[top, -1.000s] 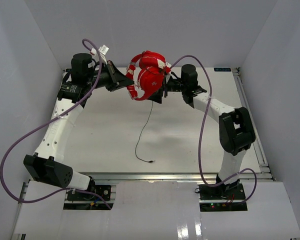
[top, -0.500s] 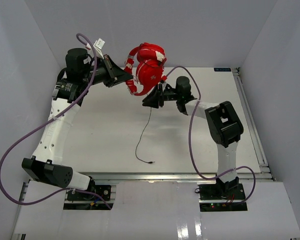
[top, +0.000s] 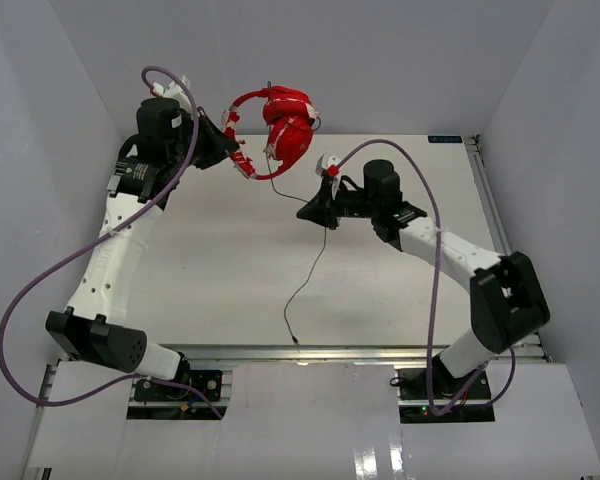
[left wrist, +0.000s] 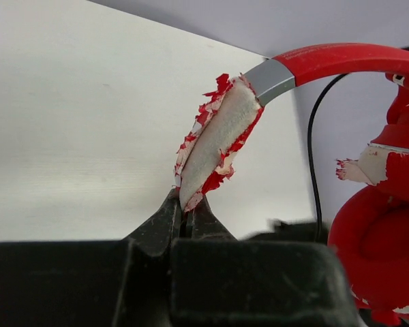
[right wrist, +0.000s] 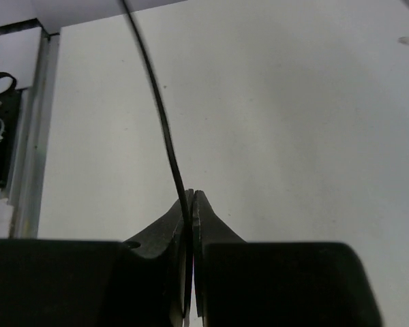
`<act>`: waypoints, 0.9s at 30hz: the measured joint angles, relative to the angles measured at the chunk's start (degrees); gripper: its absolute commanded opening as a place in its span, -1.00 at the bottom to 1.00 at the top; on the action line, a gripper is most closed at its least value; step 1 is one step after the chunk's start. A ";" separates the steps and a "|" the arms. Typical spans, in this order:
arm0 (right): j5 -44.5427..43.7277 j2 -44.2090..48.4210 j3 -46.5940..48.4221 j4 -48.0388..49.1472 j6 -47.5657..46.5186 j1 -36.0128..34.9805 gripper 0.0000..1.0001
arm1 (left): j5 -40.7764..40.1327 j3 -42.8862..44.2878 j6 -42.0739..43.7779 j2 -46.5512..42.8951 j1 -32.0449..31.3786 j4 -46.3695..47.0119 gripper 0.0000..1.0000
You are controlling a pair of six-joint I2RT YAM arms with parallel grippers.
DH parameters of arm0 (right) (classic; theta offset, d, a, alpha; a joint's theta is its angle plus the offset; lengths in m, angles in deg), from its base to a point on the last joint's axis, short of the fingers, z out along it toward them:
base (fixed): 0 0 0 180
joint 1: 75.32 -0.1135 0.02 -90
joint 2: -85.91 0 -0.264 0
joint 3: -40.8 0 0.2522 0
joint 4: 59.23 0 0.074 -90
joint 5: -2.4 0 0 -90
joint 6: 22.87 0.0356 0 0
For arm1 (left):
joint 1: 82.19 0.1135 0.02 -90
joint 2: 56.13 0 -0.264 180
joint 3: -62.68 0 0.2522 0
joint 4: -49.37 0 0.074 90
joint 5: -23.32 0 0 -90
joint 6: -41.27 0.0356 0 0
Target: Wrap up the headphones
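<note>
Pinching the cable, set to wind

The left arm holds the headphones (top: 280, 125) off the counter (top: 210, 260), high at the far left. The left pincer (top: 230, 150) is clenched on a frayed pad (left wrist: 215, 146) at the middle of the band (top: 250, 98), and the cups (top: 292, 135) hang to its right. The right pincer (top: 315, 212) is clenched on the thin dark cable (top: 315, 265), which passes straight between its fingertips in the right wrist view.

From the right pincer the headphones lie up and to the left, nearer the back wall (top: 380, 60). The short stretch of cable between them slants from the cups down to the right pincer with only a small loop of slack. Below the grip the long tail runs toward the near edge, and its plug (top: 293, 341) lies close to that edge. Whether the plug touches the counter cannot be told.

The winding looks only just begun, since only about one turn of cable shows around the band or cups. The right arm is the one placed to carry the cable round while the left keeps the headphones up. The middle of the counter is open for a sweep; the back wall sits close behind the headphones, so a loop over their far side looks tight. The trailing tail could drag or snag as it is drawn in
</note>
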 measured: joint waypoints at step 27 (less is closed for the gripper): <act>-52.83 4.98 19.05 -39.31 -46.04 -10.86 -0.83 | -9.02 -33.67 20.76 9.07 -11.65 15.65 -1.00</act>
